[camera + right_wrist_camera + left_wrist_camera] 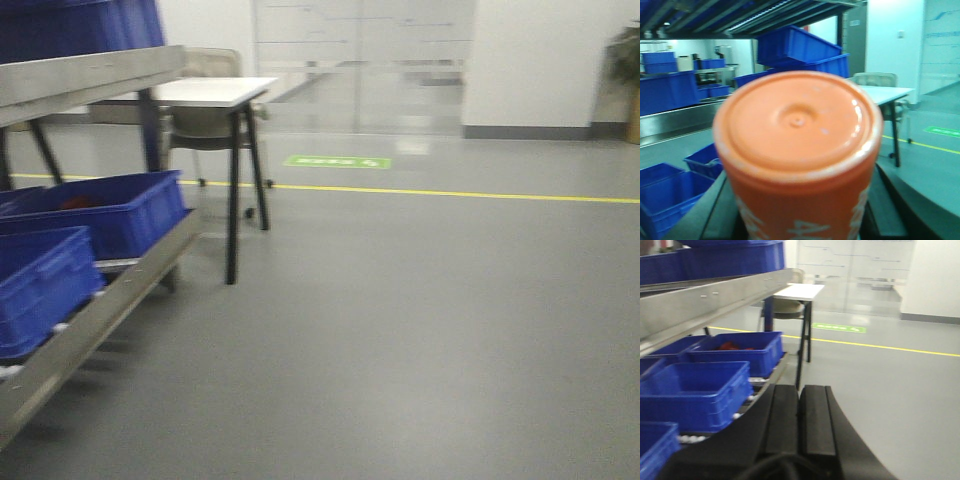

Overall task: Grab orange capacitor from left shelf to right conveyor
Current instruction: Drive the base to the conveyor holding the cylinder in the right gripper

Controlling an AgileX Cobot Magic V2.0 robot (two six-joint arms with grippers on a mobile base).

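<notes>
My right gripper (800,227) is shut tight on the capacitor (797,130), which stands upright in it, off the shelf (90,78). My left gripper (799,415) is shut too, holding nothing. The views are blurry, so I may be on the move. A bump or a quick turn could make the capacitor slip. I can see the shelf (it is on my left). Blue bins (100,210) and a worktop (215,90) with black legs stand on my left.
</notes>
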